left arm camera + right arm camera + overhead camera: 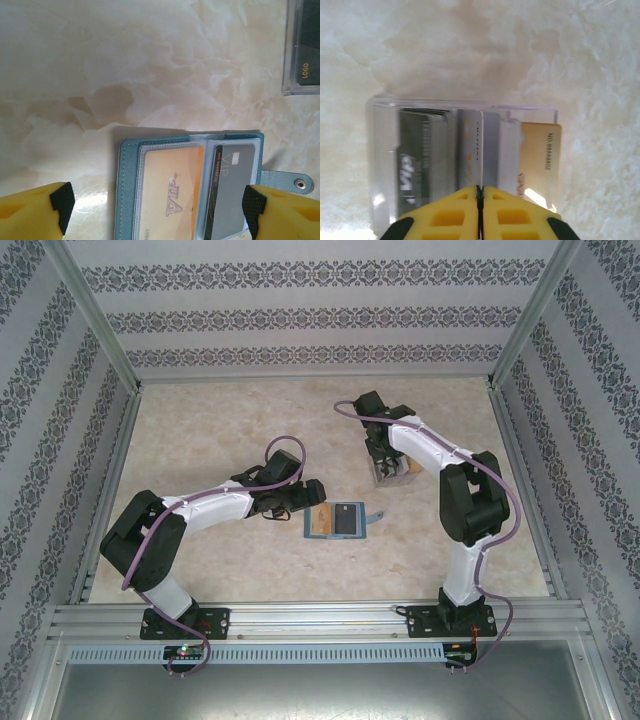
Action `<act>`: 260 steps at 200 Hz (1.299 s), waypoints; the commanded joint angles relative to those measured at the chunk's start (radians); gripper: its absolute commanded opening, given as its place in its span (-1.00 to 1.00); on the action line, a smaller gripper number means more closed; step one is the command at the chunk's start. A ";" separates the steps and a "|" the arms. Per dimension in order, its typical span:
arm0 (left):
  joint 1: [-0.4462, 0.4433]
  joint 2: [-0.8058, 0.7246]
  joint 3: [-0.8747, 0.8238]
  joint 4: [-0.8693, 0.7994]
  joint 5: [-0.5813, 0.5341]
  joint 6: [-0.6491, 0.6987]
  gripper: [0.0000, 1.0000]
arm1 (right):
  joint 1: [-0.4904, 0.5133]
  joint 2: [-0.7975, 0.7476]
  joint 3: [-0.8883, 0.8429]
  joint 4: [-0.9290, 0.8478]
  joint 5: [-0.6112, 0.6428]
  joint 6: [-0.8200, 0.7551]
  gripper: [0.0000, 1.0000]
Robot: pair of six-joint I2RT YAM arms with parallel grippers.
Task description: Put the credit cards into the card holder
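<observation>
At the frame's bottom the right gripper point(480, 200) was clenched on a whitish card point(480, 150) standing in the clear box point(385, 150). The pick looked in hand. Next would be a straight lift, then across to the open card holder point(338, 520) mid-frame, with the left gripper point(157, 207) splayed wide over it.

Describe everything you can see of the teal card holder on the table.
The card holder is a teal, leather-look wallet lying open and flat on the marbled table. Its clear plastic sleeves hold an orange VIP card and a grey VIP card. A snap tab sticks out from one side. The open left tool is poised over it.
</observation>
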 commanded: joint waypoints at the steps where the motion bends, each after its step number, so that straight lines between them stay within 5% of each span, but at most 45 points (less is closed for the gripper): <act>1: 0.005 0.002 0.026 0.005 0.006 0.000 0.78 | -0.015 -0.039 -0.013 -0.015 -0.009 0.008 -0.86; 59: 0.005 -0.009 0.024 -0.027 -0.009 0.007 0.78 | -0.031 -0.256 -0.115 0.004 -0.240 0.134 -0.96; 133: 0.019 -0.015 -0.052 0.017 0.050 -0.025 0.74 | -0.017 -0.631 -0.622 0.394 -0.677 0.491 -0.99; 260: 0.022 0.037 -0.068 0.064 0.124 -0.033 0.30 | 0.077 -0.552 -0.842 0.581 -0.646 0.554 -1.00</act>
